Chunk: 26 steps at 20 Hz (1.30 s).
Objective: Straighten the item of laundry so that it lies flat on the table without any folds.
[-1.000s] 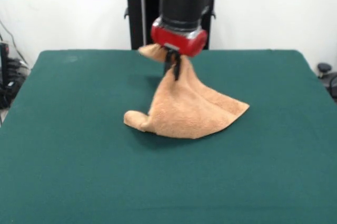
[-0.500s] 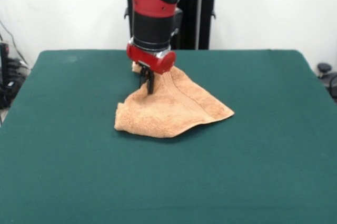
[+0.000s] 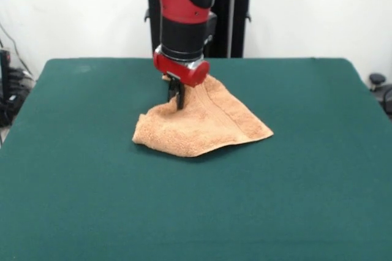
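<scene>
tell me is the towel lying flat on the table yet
No: the towel is still folded and bunched, and slightly raised at the gripper.

This looks like a robotics lab. A red and black robot arm (image 3: pixel 184 3) on a black pedestal (image 3: pixel 229 13) stands at a large table (image 3: pixel 306 181) covered in dark green felt, set against a bare white wall (image 3: pixel 318 10), with cables (image 3: pixel 9 98) bundled at the left edge.
</scene>
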Each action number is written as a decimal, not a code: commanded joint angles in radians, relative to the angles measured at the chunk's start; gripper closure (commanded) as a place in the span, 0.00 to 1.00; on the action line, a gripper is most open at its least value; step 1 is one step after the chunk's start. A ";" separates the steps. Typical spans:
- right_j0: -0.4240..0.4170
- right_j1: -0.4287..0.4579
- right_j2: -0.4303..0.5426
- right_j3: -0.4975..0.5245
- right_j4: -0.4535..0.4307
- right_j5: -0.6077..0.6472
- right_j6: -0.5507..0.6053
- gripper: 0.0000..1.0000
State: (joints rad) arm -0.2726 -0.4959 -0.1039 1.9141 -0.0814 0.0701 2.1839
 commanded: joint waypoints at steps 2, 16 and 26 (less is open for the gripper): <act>0.134 -0.011 0.025 0.142 0.118 0.037 0.267 1.00; 0.318 -0.148 0.053 0.096 0.412 0.308 0.304 1.00; 0.313 -0.120 0.069 0.114 0.484 0.251 0.255 1.00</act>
State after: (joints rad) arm 0.0329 -0.6437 -0.1379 1.9650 0.3265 0.2819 2.2083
